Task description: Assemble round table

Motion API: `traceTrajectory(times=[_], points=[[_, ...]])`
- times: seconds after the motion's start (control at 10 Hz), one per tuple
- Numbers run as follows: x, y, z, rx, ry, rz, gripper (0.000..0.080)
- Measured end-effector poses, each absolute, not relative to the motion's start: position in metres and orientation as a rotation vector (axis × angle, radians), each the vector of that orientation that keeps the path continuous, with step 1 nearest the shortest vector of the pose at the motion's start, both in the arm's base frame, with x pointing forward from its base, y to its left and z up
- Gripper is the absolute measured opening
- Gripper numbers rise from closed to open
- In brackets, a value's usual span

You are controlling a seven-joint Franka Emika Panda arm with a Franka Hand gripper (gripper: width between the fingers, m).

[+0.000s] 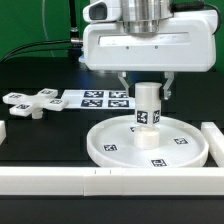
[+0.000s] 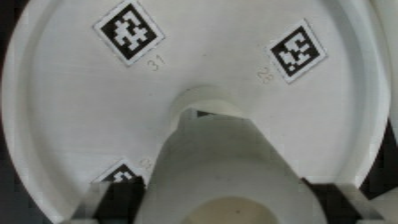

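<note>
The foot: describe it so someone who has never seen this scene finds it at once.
Start at the big round disc on the black table. Past the flat marker board, toward the exterior view's left, lies the foot. It alone is cross-shaped.

- Round disc (image 1: 120, 132) (image 2: 196, 60): white, large, rimmed; lies flat, rim up, on the desk (image 1: 40, 140); black-white square tags on its upper face.
- Cylinder post (image 1: 147, 105) (image 2: 214, 165): white, short, thick, tagged; stands upright at the disc centre.
- Cross-shaped foot (image 1: 35, 101): white, tagged; lies flat at the exterior view's left, well apart from the disc.
</note>
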State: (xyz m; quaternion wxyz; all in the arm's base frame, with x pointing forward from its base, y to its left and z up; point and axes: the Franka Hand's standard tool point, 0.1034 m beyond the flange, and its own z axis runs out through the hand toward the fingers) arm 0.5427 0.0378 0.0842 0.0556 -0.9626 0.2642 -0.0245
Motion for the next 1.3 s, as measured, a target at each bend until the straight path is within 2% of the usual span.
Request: traceTrajectory(times=[0.3,0.8,1.1,1.2,1.3], points=[[0.5424,0.039,0.0837,-2.809,1.083,-0.052,0.0409],[0.5446,0.0371,0.0831,-2.248,1.86,0.034,0.0409],[0.545,0.037,0.0828,-2.183,1.936,0.076,0.0409],[0.5451,0.037,0.0829,-2.203,1.913,0.072,0.0577],[0.5485,0.0395,0.0854,-2.271,1.841,0.051,0.063]])
